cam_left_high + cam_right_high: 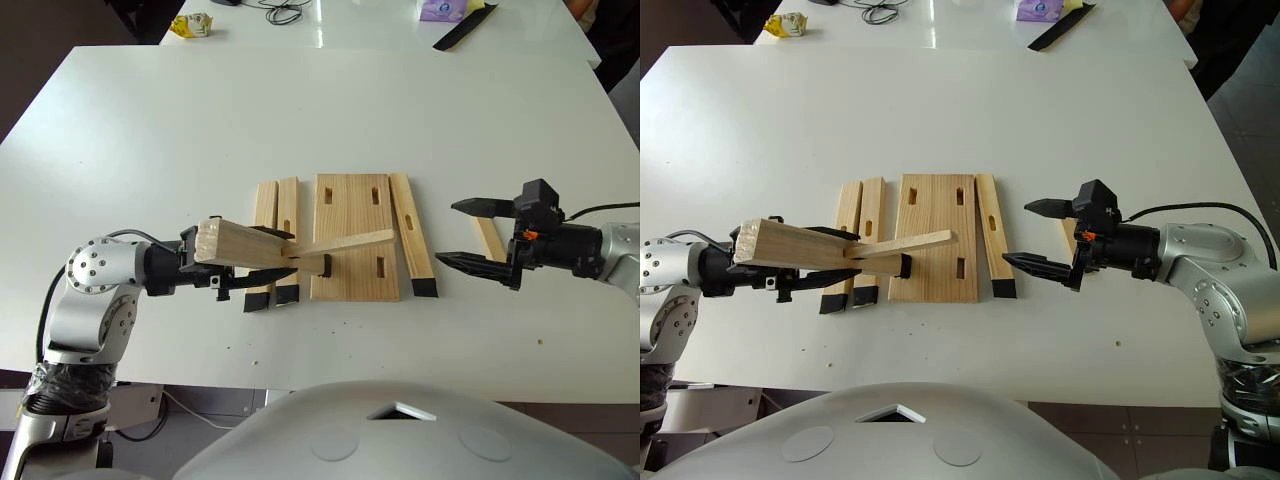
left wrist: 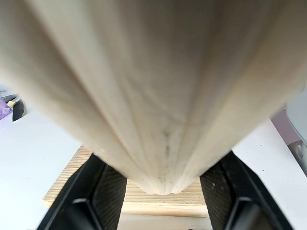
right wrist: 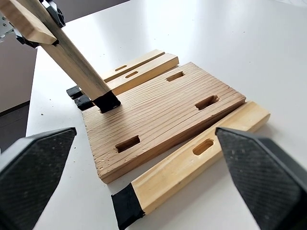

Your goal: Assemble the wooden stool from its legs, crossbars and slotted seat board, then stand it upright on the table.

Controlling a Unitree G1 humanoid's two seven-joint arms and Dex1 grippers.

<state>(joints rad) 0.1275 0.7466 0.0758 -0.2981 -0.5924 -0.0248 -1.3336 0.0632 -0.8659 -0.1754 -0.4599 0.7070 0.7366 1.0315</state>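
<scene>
Starting at the left gripper [image 1: 280, 253]: it's clamped tight on one leg [image 1: 235, 245], fingers [image 2: 105, 191] on either side of the wood, so that one's definitely got a load. The leg is tilted, with its black-capped end down on the seat board [image 1: 350, 215] near the board's 7 o'clock corner, about where I'd expect the fourth slot, since I can count three open ones. A thin crossbar [image 1: 345, 243] runs off the leg toward 3 o'clock across the board. It looks plugged into the leg, but I can't see the joint well enough to swear to it. The board lies flat in the middle of the table [image 1: 200, 120]. Two more legs [image 1: 277, 203] lie just beside it at 9 o'clock, partly under the held one, and a loose leg [image 1: 412, 230] lies right against its 3 o'clock edge. Further out at 3 o'clock, the right gripper [image 1: 447, 232] hovers spread wide with nothing in it, near that loose leg, and a short wooden piece [image 1: 488, 238] pokes out behind it. My read is that we're early in the leg-and-crossbar stage and nothing is fixed to the board yet. The next move probably needs the empty gripper to grab the loose leg and line its slot up with the crossbar's free end while the other arm holds steady.
</scene>
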